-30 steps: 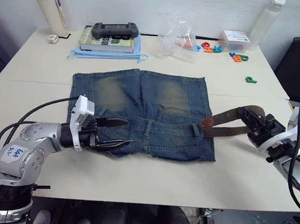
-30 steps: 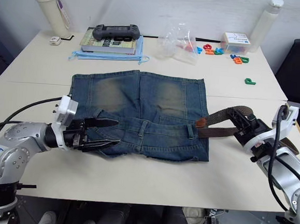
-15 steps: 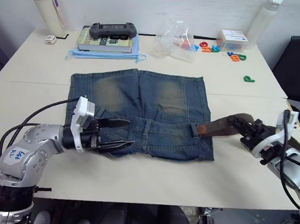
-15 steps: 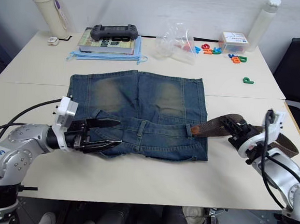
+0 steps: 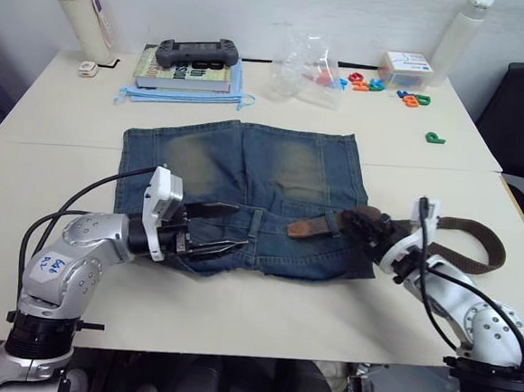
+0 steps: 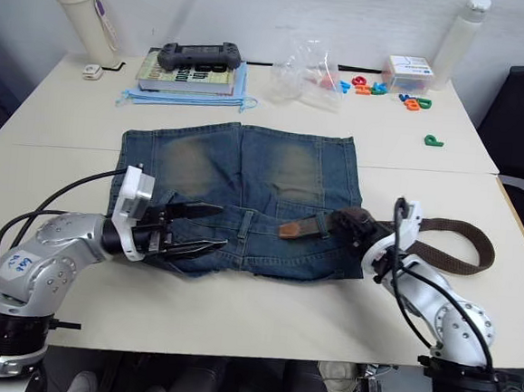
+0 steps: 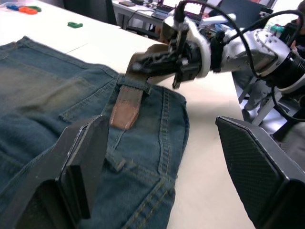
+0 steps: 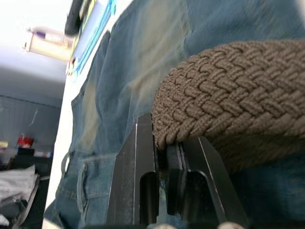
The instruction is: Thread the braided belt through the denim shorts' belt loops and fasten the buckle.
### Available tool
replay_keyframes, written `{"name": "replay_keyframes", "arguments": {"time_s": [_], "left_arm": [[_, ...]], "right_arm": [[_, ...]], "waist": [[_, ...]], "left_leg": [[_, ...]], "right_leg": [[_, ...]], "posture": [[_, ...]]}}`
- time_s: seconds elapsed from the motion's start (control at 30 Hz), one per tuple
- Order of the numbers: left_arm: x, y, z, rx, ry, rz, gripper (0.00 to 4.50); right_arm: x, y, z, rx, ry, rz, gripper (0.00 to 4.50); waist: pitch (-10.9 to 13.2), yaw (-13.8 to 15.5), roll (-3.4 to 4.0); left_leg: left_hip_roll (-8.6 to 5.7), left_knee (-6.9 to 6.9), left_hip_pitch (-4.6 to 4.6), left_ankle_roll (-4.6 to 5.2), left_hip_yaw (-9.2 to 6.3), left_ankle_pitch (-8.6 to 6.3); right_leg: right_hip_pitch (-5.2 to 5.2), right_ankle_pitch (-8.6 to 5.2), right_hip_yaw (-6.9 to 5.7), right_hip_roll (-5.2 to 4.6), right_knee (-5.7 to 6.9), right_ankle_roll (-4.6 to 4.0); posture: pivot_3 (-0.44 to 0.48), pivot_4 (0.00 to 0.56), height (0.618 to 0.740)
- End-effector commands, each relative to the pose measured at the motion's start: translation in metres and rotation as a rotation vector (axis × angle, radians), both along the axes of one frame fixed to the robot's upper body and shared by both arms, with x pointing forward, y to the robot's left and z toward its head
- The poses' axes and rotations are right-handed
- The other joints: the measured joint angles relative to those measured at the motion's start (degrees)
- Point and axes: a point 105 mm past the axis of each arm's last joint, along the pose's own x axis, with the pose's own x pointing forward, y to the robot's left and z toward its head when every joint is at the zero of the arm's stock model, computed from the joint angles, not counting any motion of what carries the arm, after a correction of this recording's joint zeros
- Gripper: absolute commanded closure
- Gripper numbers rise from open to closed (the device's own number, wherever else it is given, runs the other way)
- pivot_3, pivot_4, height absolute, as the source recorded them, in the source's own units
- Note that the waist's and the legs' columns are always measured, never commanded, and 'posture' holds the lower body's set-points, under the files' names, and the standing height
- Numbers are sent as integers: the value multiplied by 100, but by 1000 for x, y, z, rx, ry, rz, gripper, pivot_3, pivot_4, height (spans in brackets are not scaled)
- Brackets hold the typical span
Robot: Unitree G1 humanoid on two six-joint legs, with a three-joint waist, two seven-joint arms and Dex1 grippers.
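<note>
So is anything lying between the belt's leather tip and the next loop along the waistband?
Nothing visible. The braided belt, held by the right gripper, has its tan tip on the denim shorts, with bare waistband up to the next belt loop. The left gripper is open beyond it.

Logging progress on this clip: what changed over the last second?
The right hand, shut on the belt, moved left over the shorts, pushing the tan belt tip along the waistband toward the middle. The open left hand shifted slightly right on the waistband. The shorts stayed put.
</note>
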Motion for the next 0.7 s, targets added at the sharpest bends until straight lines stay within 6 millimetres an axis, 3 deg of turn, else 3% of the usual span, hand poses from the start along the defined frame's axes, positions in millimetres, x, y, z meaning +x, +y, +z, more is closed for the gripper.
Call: {"name": "replay_keyframes", "arguments": {"time_s": [0.03,0.3,0.57,0.7], "left_arm": [[8,-14,5,4,-63,-14,547],[18,-30,-9,118,-166,-75,547],[41,-45,-23,212,-223,-66,547],[44,-49,-27,146,-121,-73,512]], "right_arm": [[-4,18,3,7,-23,57,4500],[-2,12,0,26,-16,27,4500],[-2,9,-1,-11,-14,20,4500],[-2,9,0,-15,-20,13,2876]], "waist": [[0,8,0],[0,-3,0],[0,3,0],[0,1,-1]], "left_leg": [[-1,1,0,0,0,0],[-1,-1,1,-1,1,1],[-2,0,-1,0,1,0],[-2,0,-1,0,1,0]], "right_leg": [[0,0,-1,0,1,0],[-3,0,0,4,5,0],[-3,0,-1,2,4,0],[-4,0,0,3,6,0]], "posture": [[0,150,667],[0,150,667],[0,150,667],[0,150,667]]}}
